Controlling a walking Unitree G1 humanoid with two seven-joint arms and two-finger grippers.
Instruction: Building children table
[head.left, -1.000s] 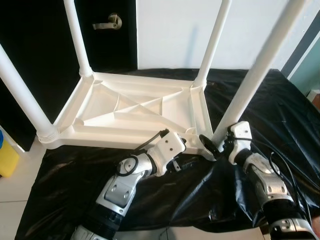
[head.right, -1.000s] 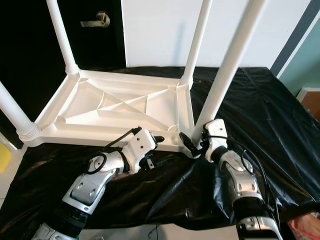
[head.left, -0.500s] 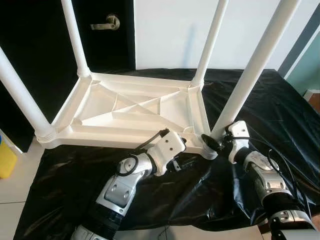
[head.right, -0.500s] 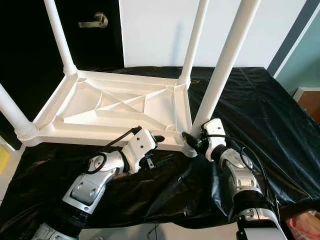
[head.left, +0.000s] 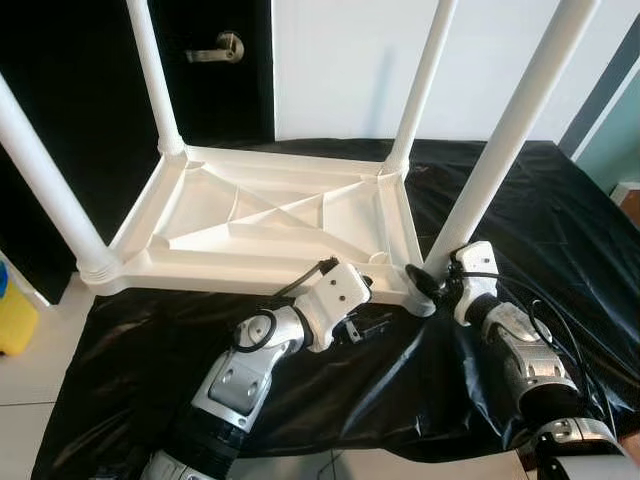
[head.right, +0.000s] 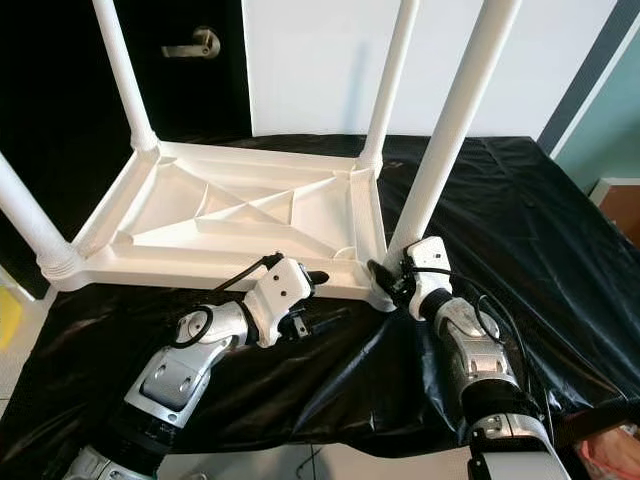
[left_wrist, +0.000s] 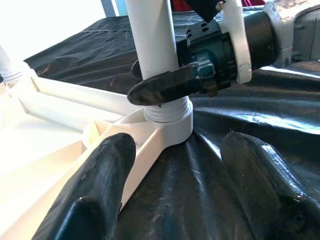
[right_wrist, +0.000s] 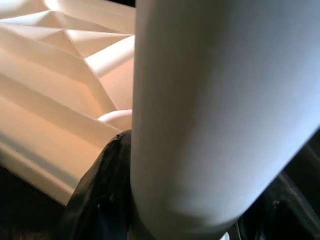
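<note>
With the table (head.left: 270, 225) flipped upside down on the black sheet (head.left: 560, 220), all four legs are in their sockets. The right gripper (head.left: 432, 285) has its fingers wrapped around the base of the near right leg (head.left: 500, 160), right above the socket (left_wrist: 170, 122). The left gripper (left_wrist: 175, 165) sits just beside that corner, fingers spread wide, holding nothing. My take: keep the leg dead upright while twisting and brace the frame, or the thread may bind.

Black sheet (head.left: 560, 210) — dark door, lever handle (head.left: 222, 46) — yellow bin (head.left: 12, 315).
</note>
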